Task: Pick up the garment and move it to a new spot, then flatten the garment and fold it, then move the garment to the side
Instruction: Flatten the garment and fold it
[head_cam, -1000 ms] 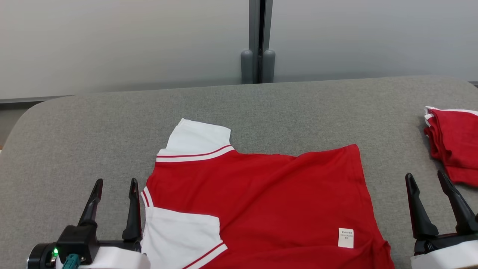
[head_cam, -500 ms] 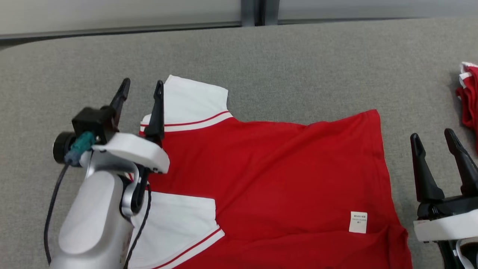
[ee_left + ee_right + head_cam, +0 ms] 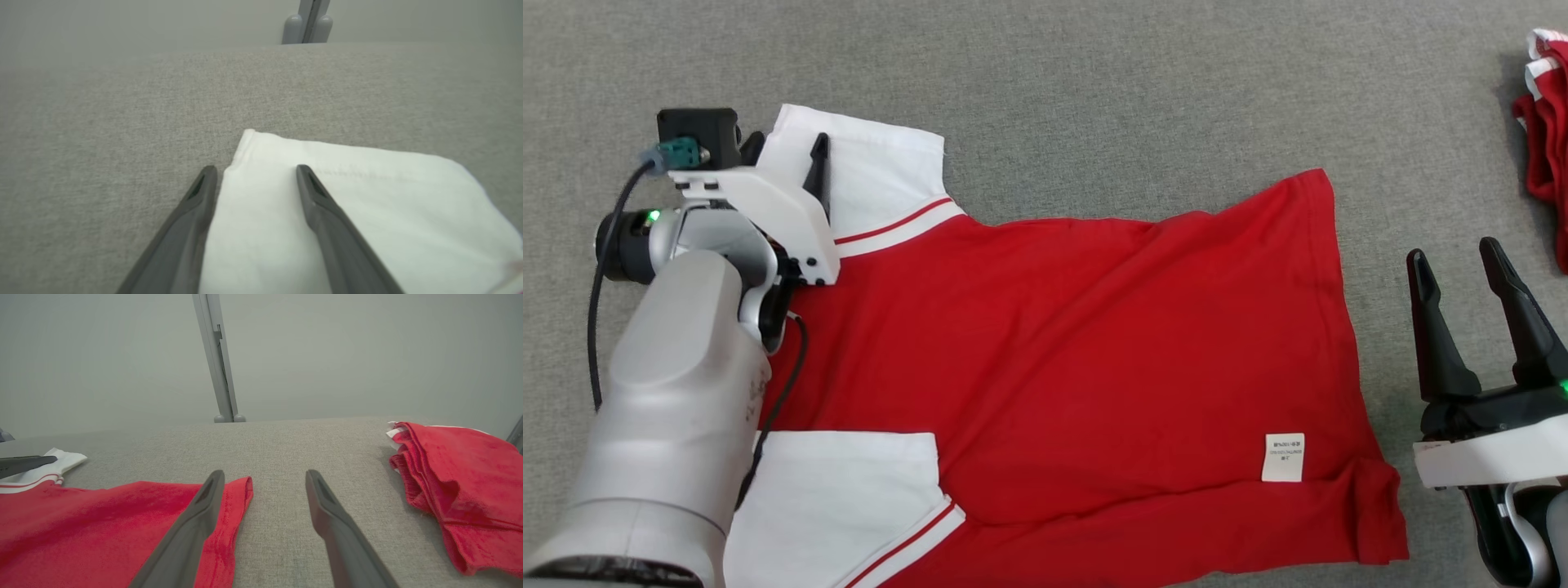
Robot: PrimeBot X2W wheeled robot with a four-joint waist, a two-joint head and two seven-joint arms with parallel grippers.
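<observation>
"The claws?"

"Two, both spread wide. The left gripper (image 3: 255, 170) straddles the edge of the far white sleeve (image 3: 874, 171) and clamps nothing. The right gripper (image 3: 1454, 253) hangs beside the hem."

"Garments?"

"One red shirt (image 3: 1094, 343) lies flat on the grey table (image 3: 1094, 73). One red pile (image 3: 1547, 163) sits far right."

"Changed?"

"The left arm (image 3: 678, 392) has stretched forward from the near corner and now slants over the shirt."

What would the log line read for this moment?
left gripper: open, straddling white sleeve edge | right gripper: open, near hem | red shirt: spread, unfolded | folded red garments: far right
</observation>
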